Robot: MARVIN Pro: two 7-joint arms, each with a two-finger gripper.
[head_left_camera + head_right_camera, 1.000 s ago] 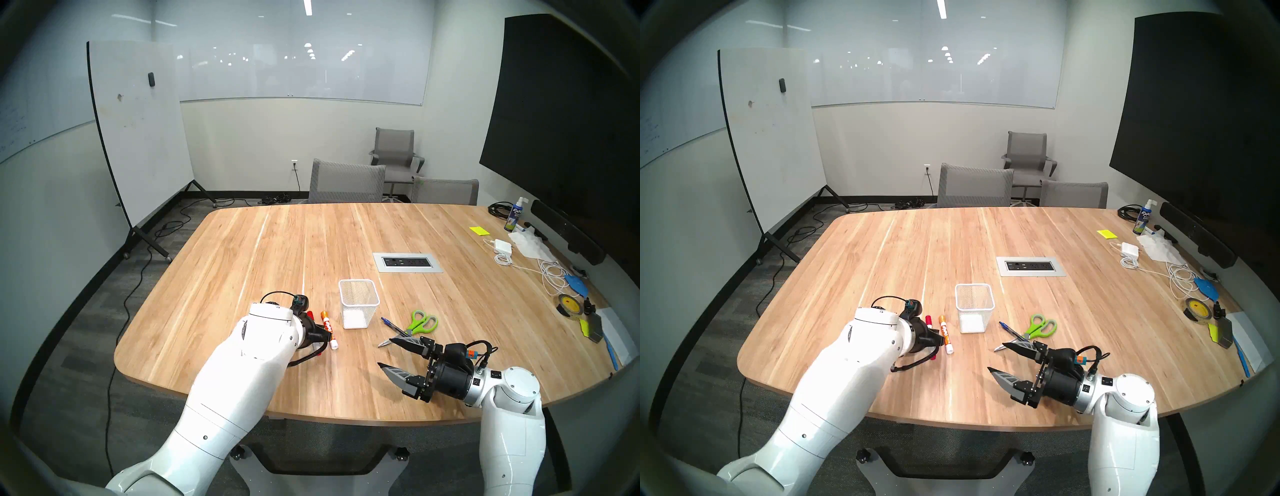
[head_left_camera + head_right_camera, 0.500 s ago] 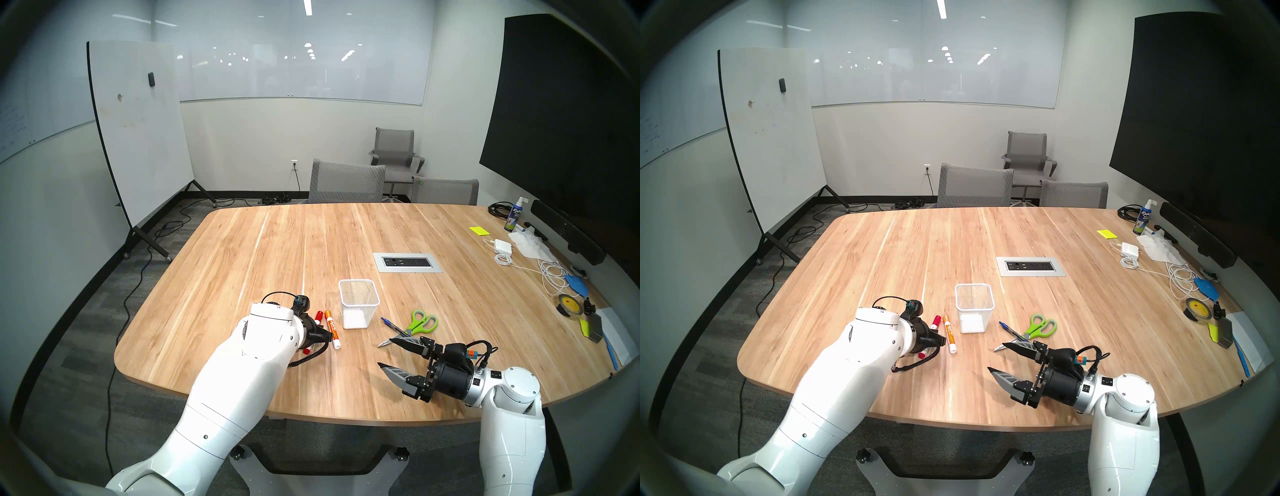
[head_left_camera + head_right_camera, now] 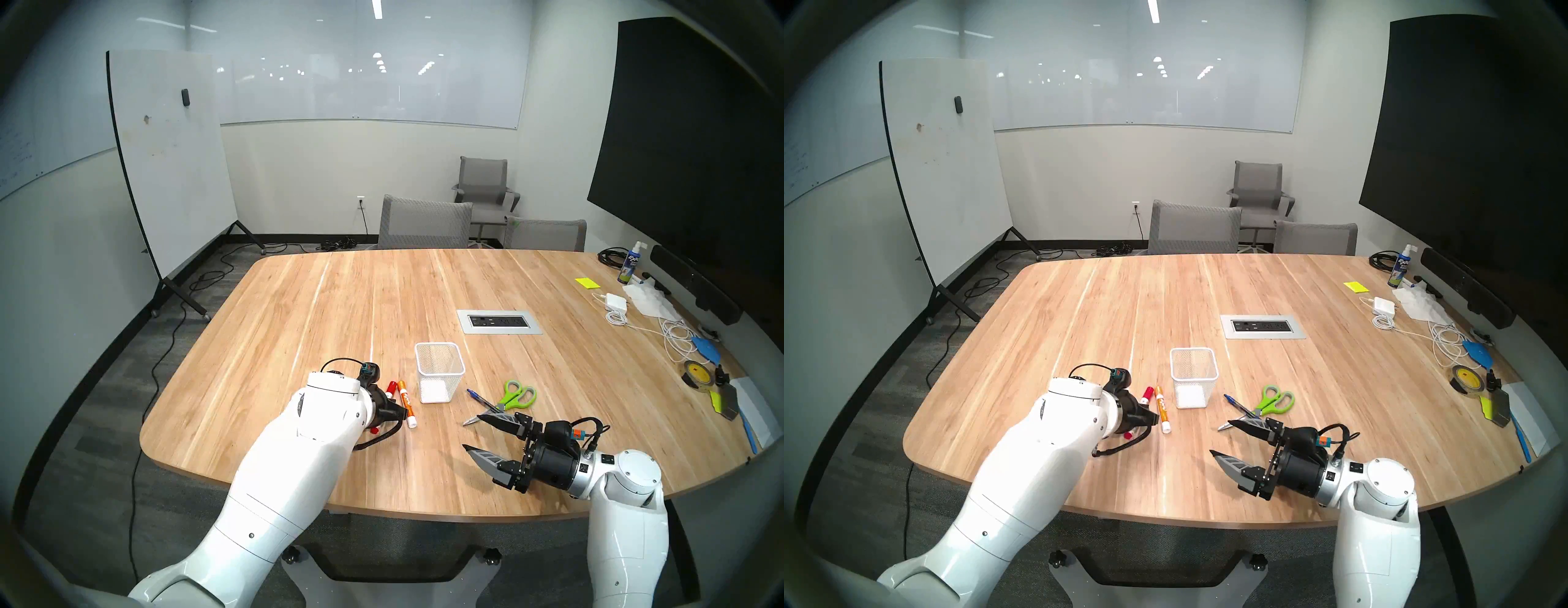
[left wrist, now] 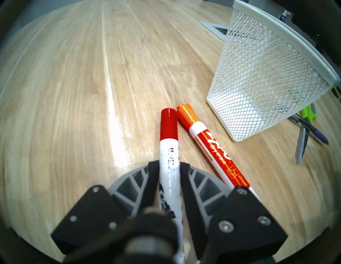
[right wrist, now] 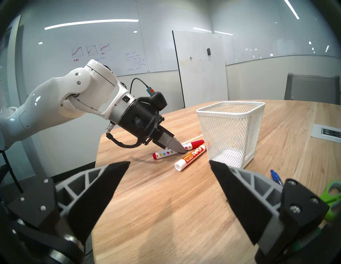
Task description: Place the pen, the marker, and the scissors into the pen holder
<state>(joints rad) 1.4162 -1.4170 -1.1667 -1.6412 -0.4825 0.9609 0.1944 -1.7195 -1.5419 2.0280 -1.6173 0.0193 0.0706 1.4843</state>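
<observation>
Fingers (image 4: 153, 177) of the left gripper (image 4: 169, 171) are clamped on the white barrel of the red-capped marker (image 4: 168, 129), which lies low against the bench (image 4: 73, 92); its red cap points away from the wrist. In the right wrist view the same gripper (image 5: 180, 149) slopes down onto that marker (image 5: 164, 153), tips at the bench surface.

Just beside it lies the orange-capped marker (image 4: 208, 147), the two caps touching or nearly so, the barrels spreading apart toward the gripper. Neither fingertip rests on the orange one.

Pen holder (image 4: 258, 77), white mesh, stands upright on the bench near the orange marker's cap, not touching it. It holds nothing visible (image 3: 439, 367).

Beyond the holder, on the robot's right, the blue pen (image 3: 479, 399) and the green-handled scissors (image 3: 515, 395) lie on the bench, the pen crossing the scissors at the blades.

Right gripper (image 3: 473, 433) hovers above the bench just short of the scissor blades, fingers (image 5: 110, 184) spread wide apart and holding nothing.
</observation>
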